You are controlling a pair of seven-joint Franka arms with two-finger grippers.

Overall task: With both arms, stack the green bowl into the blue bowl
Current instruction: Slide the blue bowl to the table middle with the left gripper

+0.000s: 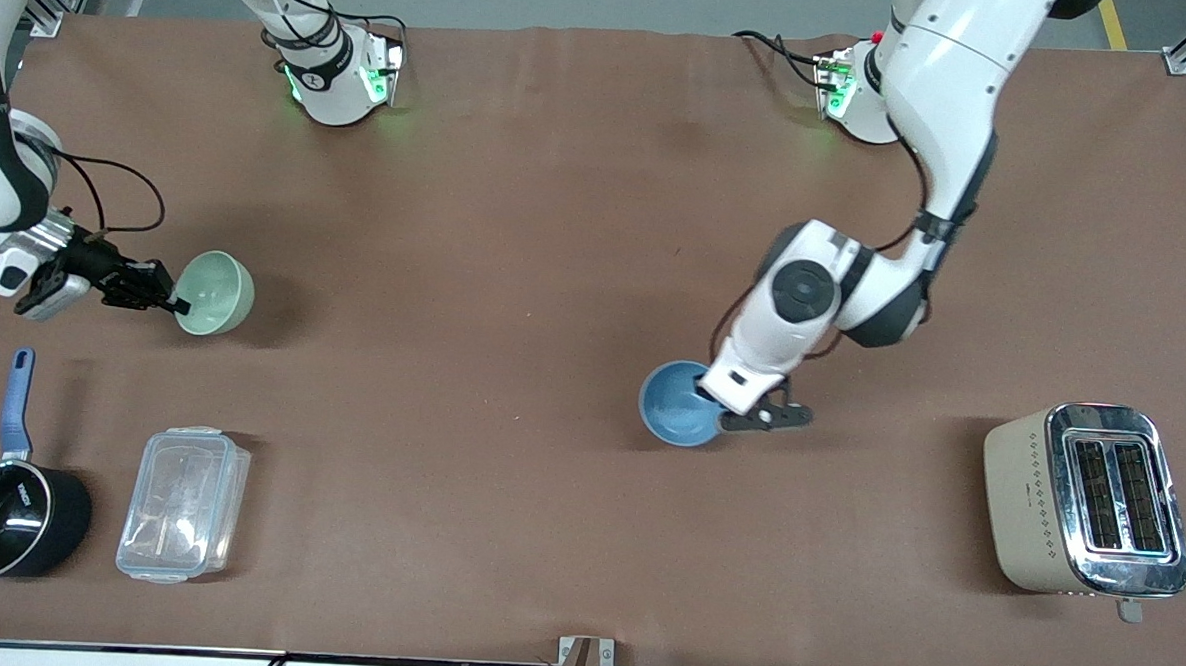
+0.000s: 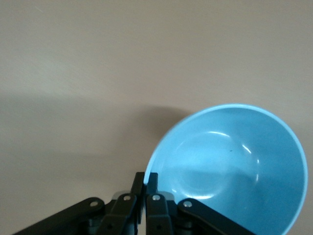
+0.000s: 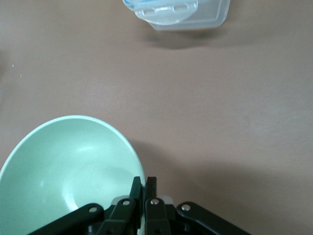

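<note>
**Each arm pinches a bowl by its rim**

The right gripper is clamped on the rim of the small pale mint-green bowl, tilted toward the right arm's end of the brown table. The left gripper is closed on the rim of the small sky-blue bowl, which is tilted near the table's middle, well apart from the green one.
</note>
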